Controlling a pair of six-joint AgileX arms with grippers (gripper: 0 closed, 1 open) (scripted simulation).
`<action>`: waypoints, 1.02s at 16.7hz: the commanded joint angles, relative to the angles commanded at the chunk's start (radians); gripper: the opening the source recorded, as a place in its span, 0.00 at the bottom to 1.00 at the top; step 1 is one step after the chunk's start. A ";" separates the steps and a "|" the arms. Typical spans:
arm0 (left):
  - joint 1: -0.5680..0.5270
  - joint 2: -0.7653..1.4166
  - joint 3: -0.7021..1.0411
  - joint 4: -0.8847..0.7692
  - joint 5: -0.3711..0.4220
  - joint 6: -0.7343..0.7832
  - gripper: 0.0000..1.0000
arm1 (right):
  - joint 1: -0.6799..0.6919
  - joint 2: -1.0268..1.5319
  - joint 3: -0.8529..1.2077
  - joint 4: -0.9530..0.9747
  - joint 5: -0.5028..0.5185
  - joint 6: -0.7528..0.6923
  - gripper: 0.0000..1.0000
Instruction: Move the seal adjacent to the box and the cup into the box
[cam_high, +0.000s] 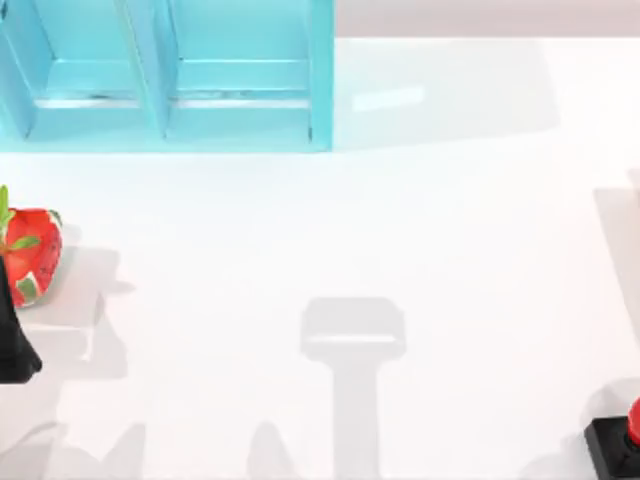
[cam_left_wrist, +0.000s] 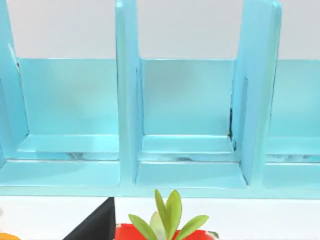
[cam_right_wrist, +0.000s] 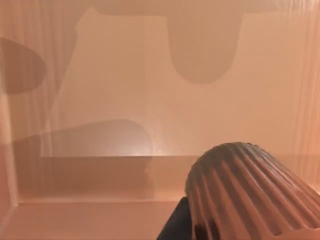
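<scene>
Seal (cam_high: 622, 442) is seen at the white table's (cam_high: 300, 300) front right corner. Cup (cam_right_wrist: 250, 192), ribbed and coppery, is seen close against the right wrist camera inside tan walls; jaw state cannot be told. Farther off stands a blue rack (cam_high: 170, 80).

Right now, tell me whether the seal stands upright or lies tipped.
Upright, as far as shown: in the top view the seal sits at the table's lower right edge, red knob above its black base, partly cut off.

Seal (cam_high: 622, 440) upright, table's right-front edge
</scene>
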 joint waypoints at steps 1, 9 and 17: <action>0.000 0.000 0.000 0.000 0.000 0.000 1.00 | 0.000 0.000 -0.002 0.003 0.000 0.000 0.00; 0.000 0.000 0.000 0.000 0.000 0.000 1.00 | -0.001 0.049 -0.151 0.206 0.000 0.000 0.00; 0.000 0.000 0.000 0.000 0.000 0.000 1.00 | -0.003 0.067 -0.203 0.274 0.000 0.000 0.08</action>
